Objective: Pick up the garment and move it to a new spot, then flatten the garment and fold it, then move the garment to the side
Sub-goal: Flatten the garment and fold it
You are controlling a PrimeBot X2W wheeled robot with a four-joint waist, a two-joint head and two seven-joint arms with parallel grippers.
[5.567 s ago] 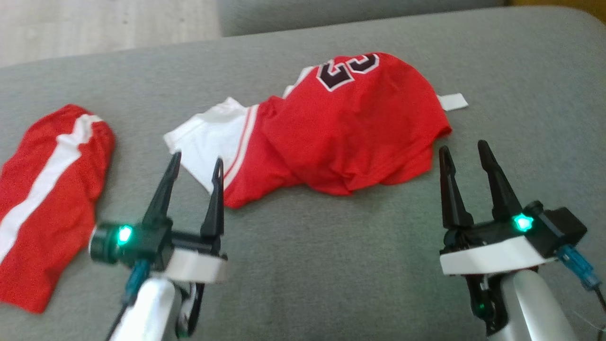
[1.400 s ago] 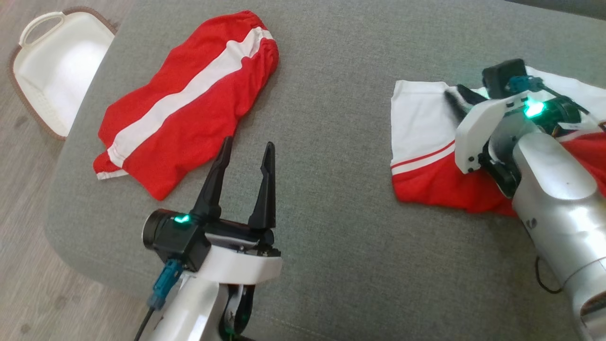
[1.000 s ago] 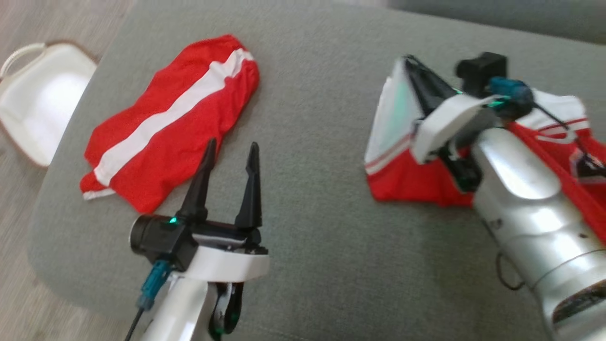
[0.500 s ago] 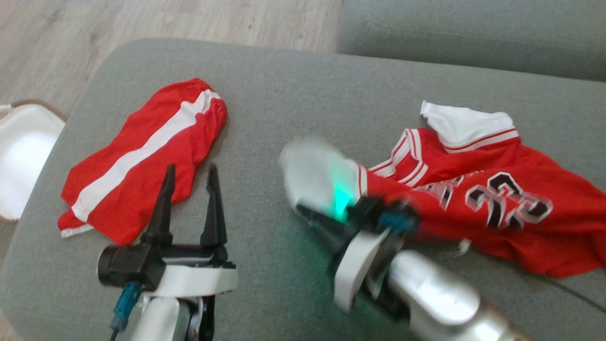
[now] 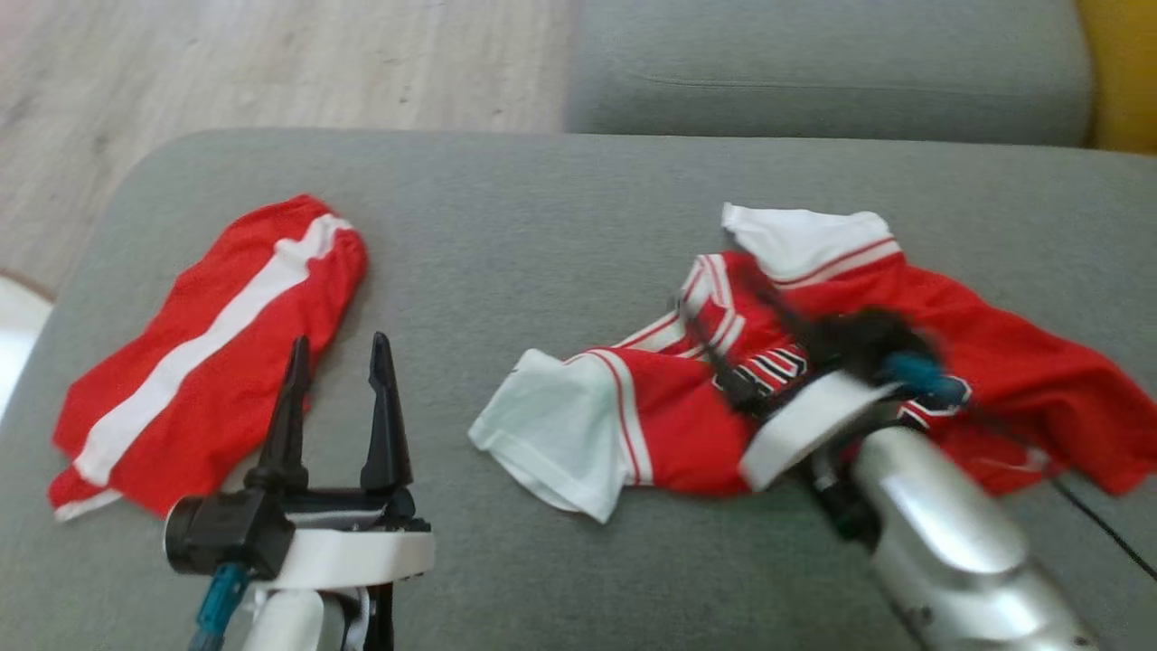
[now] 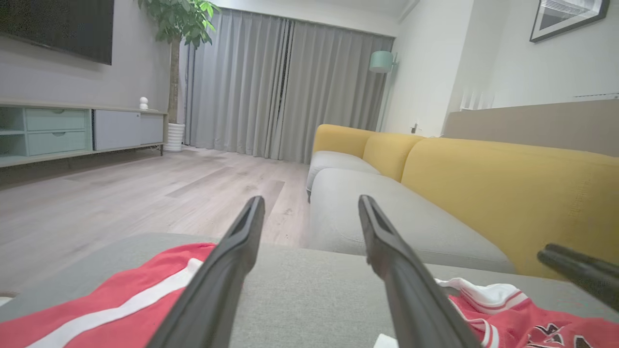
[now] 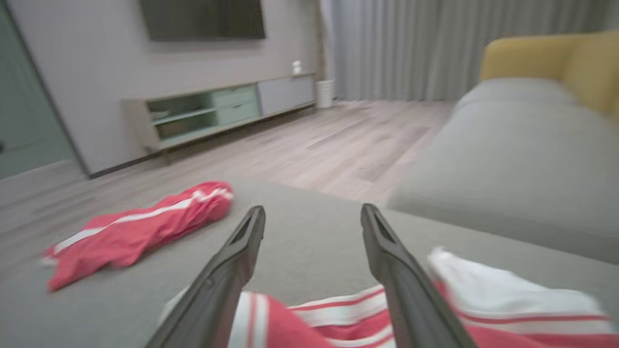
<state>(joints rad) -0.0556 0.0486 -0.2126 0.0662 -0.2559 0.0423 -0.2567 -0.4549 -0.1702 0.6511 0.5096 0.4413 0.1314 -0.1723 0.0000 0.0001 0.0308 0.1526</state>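
The jersey (image 5: 673, 420) lies crumpled on the right half of the grey cushion (image 5: 560, 226), about midway between its near and far edges. It is red with white trim. A white sleeve (image 5: 551, 438) spreads toward the cushion's middle, and a second sleeve (image 5: 804, 240) points at the far edge.

The right gripper (image 5: 714, 294) is over the jersey's middle and blurred in the head view. In the right wrist view the right gripper (image 7: 312, 209) has its fingers spread wide with nothing between them. The jersey (image 7: 483, 290) lies under and beyond them on the cushion (image 7: 309, 261). I cannot tell whether the fingers touch the cloth.

The left gripper (image 5: 339, 339) hangs above the near left part of the cushion, just beside the red shorts (image 5: 208, 362). Its fingers are parted and hold nothing. The shorts carry a white stripe and lie flat along the left edge, well apart from the jersey.

The left wrist view looks past the left gripper (image 6: 310, 198) along the cushion (image 6: 300, 299). It has the shorts (image 6: 96, 314) at lower left and the jersey (image 6: 508, 314) at lower right. A dark finger of the right gripper (image 6: 580, 275) comes in from the right.

Beyond the far edge stand another grey seat (image 5: 813, 72) and a wooden floor (image 5: 271, 63).
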